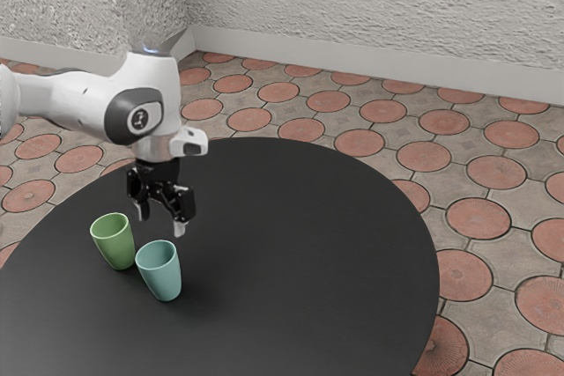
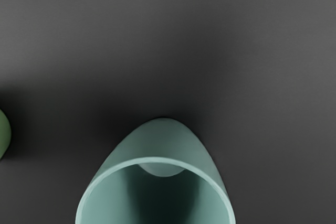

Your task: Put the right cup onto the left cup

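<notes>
"See the gripper (image 1: 162, 220)?"

"Yes, hanging empty with fingers (image 1: 180, 228) spread, above the teal cup (image 1: 161, 275), upright on the table (image 1: 308, 244) beside the green cup (image 1: 118, 248)."

"What to fear?"

"Descending off-centre: might clip the rim (image 2: 153, 159) and tip it. With such narrow spacing, might nudge the green cup."

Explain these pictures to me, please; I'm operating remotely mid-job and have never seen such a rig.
The machine is one white robot arm ending in a black two-finger gripper. The exterior view is taken from the arm's side; the wrist view comes from a camera on its hand, looking down. On the round black table stand two cups, mouths up and close together: a green cup and a teal cup. Nothing is held: the fingers are apart, above the table, with neither cup between them.
</notes>
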Robot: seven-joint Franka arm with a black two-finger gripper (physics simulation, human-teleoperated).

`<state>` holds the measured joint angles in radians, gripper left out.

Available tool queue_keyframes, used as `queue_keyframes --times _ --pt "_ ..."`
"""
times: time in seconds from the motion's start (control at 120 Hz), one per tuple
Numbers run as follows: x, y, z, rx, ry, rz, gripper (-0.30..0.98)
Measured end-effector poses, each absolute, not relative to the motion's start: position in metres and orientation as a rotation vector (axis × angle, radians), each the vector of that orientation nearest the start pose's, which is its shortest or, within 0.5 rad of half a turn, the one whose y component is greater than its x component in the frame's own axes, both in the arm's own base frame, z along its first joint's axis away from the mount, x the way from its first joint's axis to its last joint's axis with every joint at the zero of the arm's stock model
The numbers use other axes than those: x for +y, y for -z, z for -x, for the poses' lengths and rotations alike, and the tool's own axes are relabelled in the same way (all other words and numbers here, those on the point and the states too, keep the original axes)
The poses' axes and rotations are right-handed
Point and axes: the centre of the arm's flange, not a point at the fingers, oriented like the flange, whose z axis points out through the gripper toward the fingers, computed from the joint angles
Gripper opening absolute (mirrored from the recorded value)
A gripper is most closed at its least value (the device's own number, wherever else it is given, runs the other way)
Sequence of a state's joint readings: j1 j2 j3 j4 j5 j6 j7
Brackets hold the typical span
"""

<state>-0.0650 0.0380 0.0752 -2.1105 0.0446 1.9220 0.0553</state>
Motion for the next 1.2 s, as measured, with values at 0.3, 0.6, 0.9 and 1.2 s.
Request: queue_keyframes --times 0.3,0.6,0.9,1.2 --pt "0.013 -0.342 -0.497 0.027 -0.382 3.131 0.69" --pt "0.011 -0.324 -0.490 -0.013 -0.340 3.154 0.69" --pt "-0.026 -0.305 -0.496 0.084 -0.298 3.148 0.69" --pt "-0.019 -0.299 -0.497 0.073 -0.288 3.136 0.22"
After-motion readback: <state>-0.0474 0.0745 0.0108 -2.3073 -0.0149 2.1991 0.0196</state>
